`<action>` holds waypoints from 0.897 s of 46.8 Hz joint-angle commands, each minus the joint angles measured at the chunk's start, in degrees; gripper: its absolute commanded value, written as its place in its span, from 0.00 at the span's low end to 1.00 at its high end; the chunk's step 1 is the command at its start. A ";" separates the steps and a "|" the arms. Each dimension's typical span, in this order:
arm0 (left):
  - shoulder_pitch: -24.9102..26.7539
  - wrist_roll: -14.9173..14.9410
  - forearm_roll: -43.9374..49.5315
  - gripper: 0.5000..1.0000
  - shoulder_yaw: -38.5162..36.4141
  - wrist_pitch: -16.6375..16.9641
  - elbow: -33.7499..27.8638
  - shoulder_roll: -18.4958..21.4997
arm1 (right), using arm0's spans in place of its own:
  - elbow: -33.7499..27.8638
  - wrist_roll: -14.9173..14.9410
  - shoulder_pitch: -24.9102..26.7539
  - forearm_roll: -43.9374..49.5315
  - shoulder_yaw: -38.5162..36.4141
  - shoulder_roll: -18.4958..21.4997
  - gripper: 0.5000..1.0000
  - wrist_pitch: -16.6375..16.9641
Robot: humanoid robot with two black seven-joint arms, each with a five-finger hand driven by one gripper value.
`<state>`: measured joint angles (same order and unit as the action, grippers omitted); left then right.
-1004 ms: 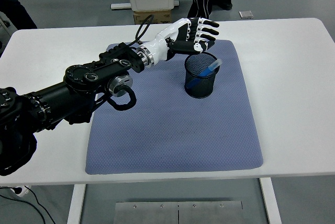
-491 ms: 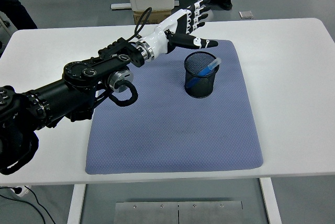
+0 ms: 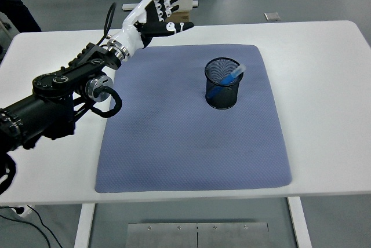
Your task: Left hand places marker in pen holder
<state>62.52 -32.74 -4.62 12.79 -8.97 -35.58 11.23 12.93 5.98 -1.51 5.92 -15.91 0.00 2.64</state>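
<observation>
Blue marker [image 3: 230, 78] leans inside the mesh holder [image 3: 222, 84], right of centre on the mat [image 3: 174, 143]. Left hand [image 3: 157, 9] has withdrawn from beside the holder to upper left, fingers spread, empty.

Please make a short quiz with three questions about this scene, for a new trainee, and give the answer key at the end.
1. True or false: the marker lies flat on the blue mat, outside the pen holder.
2. How are the fingers of the left hand? A) spread, holding nothing B) closed on the marker C) closed on the holder's rim
3. Fill in: the pen holder stands on the ____.

Key: 1 false, it leans inside the holder; 2 A; 3 blue mat.
</observation>
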 commanded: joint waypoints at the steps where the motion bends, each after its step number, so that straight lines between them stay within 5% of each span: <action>1: -2.66 -1.54 0.31 1.00 3.47 -0.96 -0.01 3.61 | -0.01 -0.01 0.01 -0.03 0.00 0.00 1.00 0.00; 17: -9.78 -0.75 3.38 1.00 7.34 -7.47 -0.01 12.06 | -0.01 -0.01 0.01 -0.03 0.00 0.00 1.00 0.00; 42: -15.67 1.19 8.75 1.00 7.60 -9.75 -0.01 15.05 | -0.01 -0.01 0.01 -0.03 0.00 0.00 1.00 0.00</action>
<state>47.31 -31.55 3.95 20.32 -18.50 -35.60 25.94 12.93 5.97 -1.49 5.92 -15.91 0.00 2.64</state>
